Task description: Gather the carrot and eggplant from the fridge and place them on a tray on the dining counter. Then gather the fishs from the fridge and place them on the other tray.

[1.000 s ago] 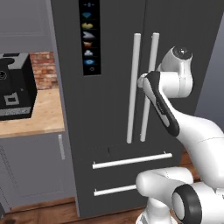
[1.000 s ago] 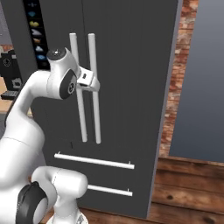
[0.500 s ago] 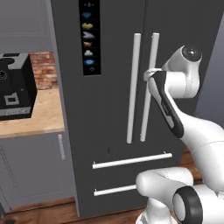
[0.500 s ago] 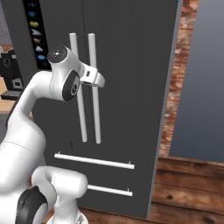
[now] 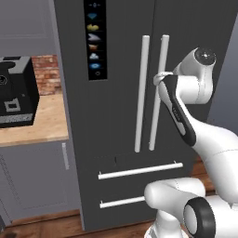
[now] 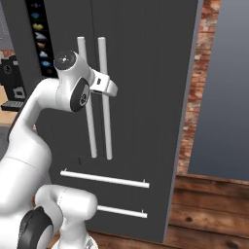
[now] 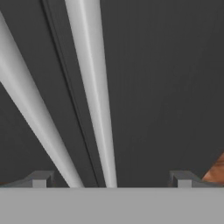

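My gripper point(image 7: 111, 180) stands wide open and holds nothing. It is raised in front of the fridge point(image 5: 116, 116), right up against its two pale bar handles. Both doors are shut. In the hand view my two fingertips point(image 7: 40, 179) rise at the bottom with both bars running up between them: the right handle point(image 7: 94, 96) stands almost straight ahead, just off the middle of the gap, and the left handle point(image 7: 33, 113) slants away toward my left tip. The dark seam between the doors runs between the bars. From the right base view my hand point(image 6: 103, 84) overlaps the right handle at its upper part; whether I touch it I cannot tell. Two drawer bars point(image 6: 104, 179) lie below my hand.
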